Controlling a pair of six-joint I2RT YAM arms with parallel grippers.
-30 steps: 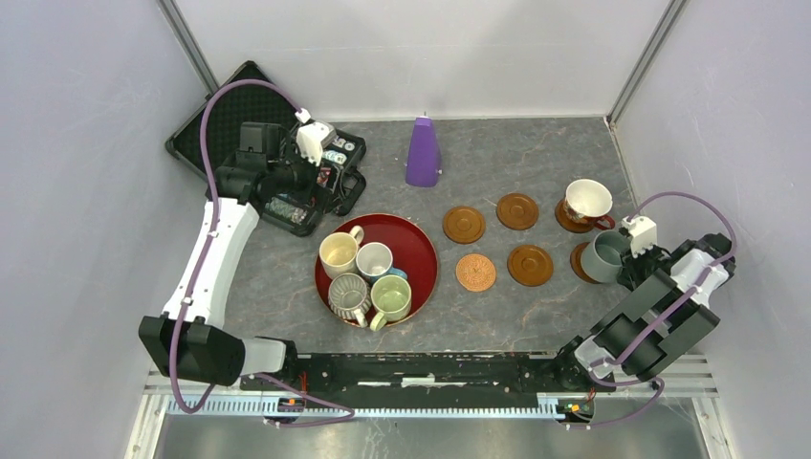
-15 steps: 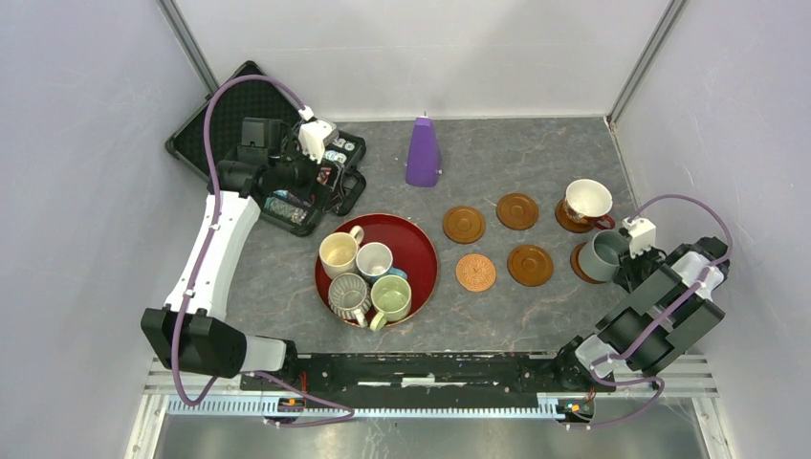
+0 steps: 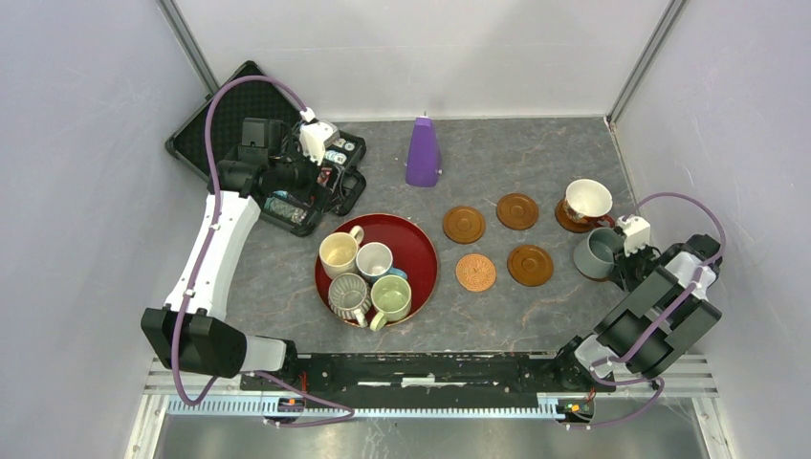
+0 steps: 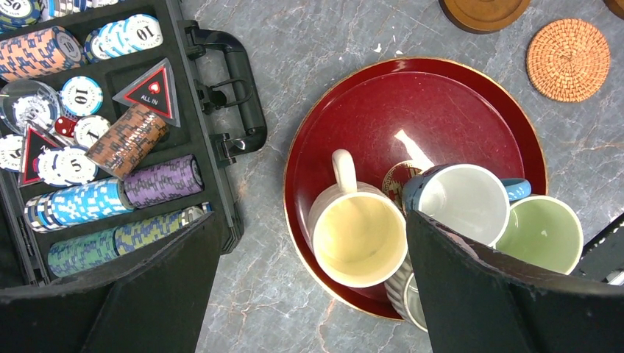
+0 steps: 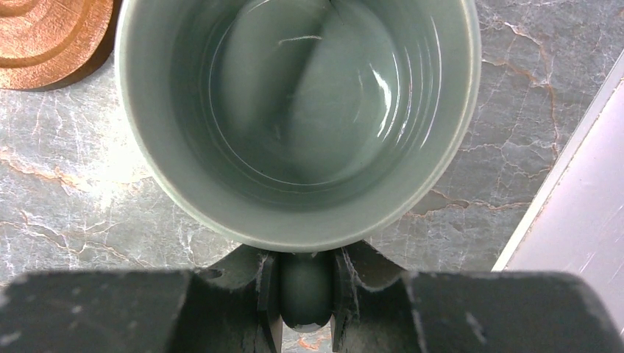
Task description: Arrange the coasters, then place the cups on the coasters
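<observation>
My right gripper [image 5: 305, 287] is shut on the handle of the grey-blue cup [image 5: 294, 110], holding it upright low over the table at the right [image 3: 595, 252]; what lies beneath it is hidden. A patterned white cup [image 3: 587, 200] stands on a brown coaster [image 3: 565, 222]. Three bare brown coasters [image 3: 464, 224] [image 3: 517, 210] [image 3: 529, 265] and a woven coaster [image 3: 475, 272] lie mid-table. The cream cup [image 4: 359, 237], white cup [image 4: 463, 202], pale green cup [image 4: 541, 234] and ribbed grey cup [image 3: 349, 295] sit in the red tray [image 4: 441, 103]. My left gripper [image 4: 310, 220] hangs open, high above the tray's left edge.
An open black case of poker chips [image 4: 110, 147] lies at the back left, under my left arm [image 3: 220, 239]. A purple cone [image 3: 423, 153] stands at the back. The right wall [image 3: 746, 191] is close beside my right arm.
My right gripper has carried the grey-blue cup slightly left, and it now covers the coaster edge that showed beside it. The left arm shifted only a little.
</observation>
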